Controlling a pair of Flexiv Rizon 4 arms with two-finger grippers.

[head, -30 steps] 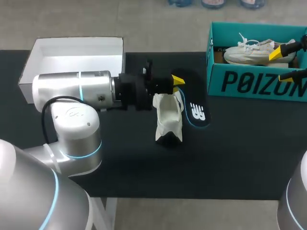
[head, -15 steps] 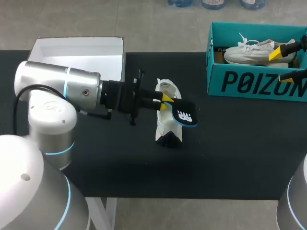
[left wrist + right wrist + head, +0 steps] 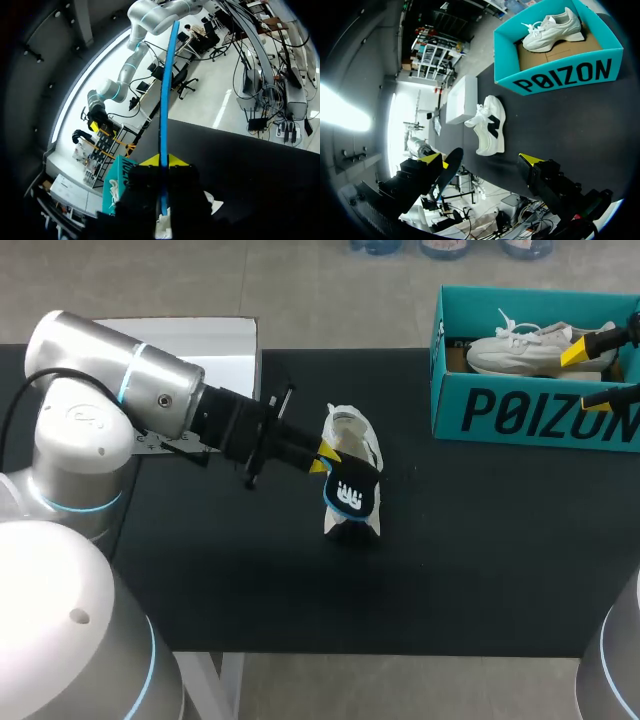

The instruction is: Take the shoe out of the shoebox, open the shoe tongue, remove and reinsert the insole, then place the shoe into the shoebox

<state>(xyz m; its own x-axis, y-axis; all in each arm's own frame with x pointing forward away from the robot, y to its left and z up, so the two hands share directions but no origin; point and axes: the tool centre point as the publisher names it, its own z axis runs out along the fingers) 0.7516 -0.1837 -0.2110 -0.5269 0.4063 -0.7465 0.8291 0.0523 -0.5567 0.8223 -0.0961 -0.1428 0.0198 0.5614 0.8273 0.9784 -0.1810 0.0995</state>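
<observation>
Positioning the insole over the shoe for reinsertion

The left gripper (image 3: 322, 457) is clamped on one end of the insole (image 3: 352, 495), a thin sheet judged light and floppy, so its free end will likely sag and needs guiding into the opening. The shoe (image 3: 350, 440) sits near the centre of the table (image 3: 480, 560). It looks soft and light and may slide if pushed unbraced. The right gripper (image 3: 481, 159) is spread wide and empty beside the shoebox (image 3: 520, 415) at the far right corner, which holds a second shoe (image 3: 530, 345). Bare table lies towards the near edge. A white box (image 3: 160, 350) occupies the far left corner.
</observation>
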